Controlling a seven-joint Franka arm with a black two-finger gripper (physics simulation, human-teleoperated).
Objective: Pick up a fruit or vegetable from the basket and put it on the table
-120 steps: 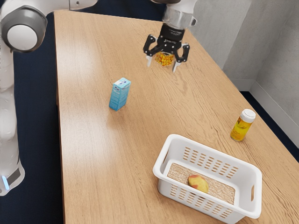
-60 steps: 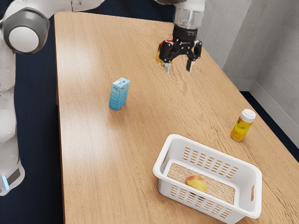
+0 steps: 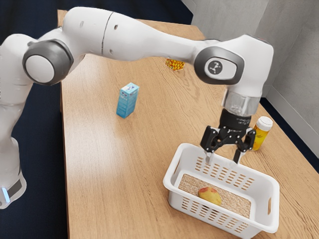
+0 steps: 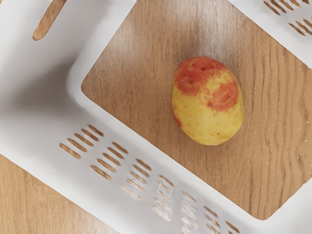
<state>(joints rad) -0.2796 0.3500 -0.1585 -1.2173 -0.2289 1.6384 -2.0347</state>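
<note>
Our gripper (image 3: 223, 160) hangs wide above the basket (image 3: 275, 209), the fruit (image 3: 210, 195) lying inside

We have our arm (image 3: 139, 42) reaching in from the exterior view's left, across the table (image 3: 99, 174), with its hand turned down over the white basket. Our two fingers stand wide apart, a clear gap between their tips, and they point down, higher than the fruit and apart from it.

The fruit lies on the bottom of the basket. In the exterior view we see it close to the near long wall; in the wrist view we see bare bottom around it, so it rests apart from the walls. It is rounded and a little longer than wide, mostly yellow, with red patches gathered toward one end. Under it we see brown wood grain, and rows of narrow slots run along the basket's long walls.

Around us on the table, a bottle (image 3: 261, 134) with yellow sides and a white cap stands upright near the far side of the basket, partly behind our gripper. A light blue carton (image 3: 127, 100) stands upright well apart from the basket, toward the exterior view's left. Farther off, partly hidden by our arm, we see a container of yellow-orange bits (image 3: 175, 64).
</note>
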